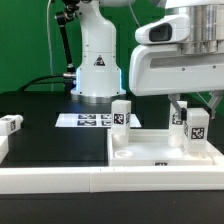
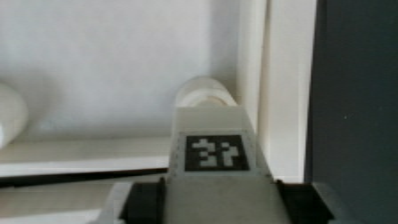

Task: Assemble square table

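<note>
- Franka arm mid-assembly: the gripper (image 1: 193, 108) (image 2: 217, 203) pinches a white tagged table leg (image 1: 197, 127) (image 2: 217, 150). The wrist view shows only dark finger stubs either side of it.
- The held leg's lower end is visible in the exterior view, resting on the slab.
- A pale rounded shape (image 2: 7, 112) is cut off by the wrist view's edge and too blurred to identify.
- The square table slab (image 1: 150, 152) (image 2: 107, 60) lies directly beneath the gripper, recessed face up, ending close to the frame's edge at the exterior view's right.
- A second leg (image 1: 179, 117) stands just beside the held one.
- A third leg (image 1: 122, 113) stands upright at the slab's far corner, away from the gripper toward the exterior view's left. It is on the slab, not behind it.
- A fourth leg (image 1: 10, 125) lies well apart from the gripper, half cropped.
- The black tabletop (image 1: 40, 115) (image 2: 356, 100) also carries the marker board (image 1: 88, 120), which lies in front of the robot base (image 1: 98, 65).
- A white border wall (image 1: 60, 182) runs along the front, and a green backdrop (image 1: 25, 40) hangs behind.
</note>
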Available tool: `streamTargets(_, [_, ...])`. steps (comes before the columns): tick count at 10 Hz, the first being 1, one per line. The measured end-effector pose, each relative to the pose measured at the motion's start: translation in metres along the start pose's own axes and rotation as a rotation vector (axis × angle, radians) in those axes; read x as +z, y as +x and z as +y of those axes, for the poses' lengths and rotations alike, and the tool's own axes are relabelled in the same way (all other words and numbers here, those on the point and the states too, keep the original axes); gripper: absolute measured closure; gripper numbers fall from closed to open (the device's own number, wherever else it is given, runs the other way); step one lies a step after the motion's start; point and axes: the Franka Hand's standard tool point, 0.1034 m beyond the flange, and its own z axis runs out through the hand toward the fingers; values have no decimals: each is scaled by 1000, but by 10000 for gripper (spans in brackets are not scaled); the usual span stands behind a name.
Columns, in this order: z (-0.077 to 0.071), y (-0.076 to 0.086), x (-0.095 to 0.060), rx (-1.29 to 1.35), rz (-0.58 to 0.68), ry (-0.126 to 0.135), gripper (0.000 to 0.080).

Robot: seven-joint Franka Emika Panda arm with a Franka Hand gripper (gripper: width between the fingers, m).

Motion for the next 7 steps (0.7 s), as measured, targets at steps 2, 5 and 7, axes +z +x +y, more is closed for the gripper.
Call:
streamTargets(2, [-2, 0, 0, 151, 32, 10, 509])
streamTargets(5, [-2, 1, 0, 416, 37, 18, 509])
streamTargets(7, [-5, -1, 1, 562, 35, 20, 509])
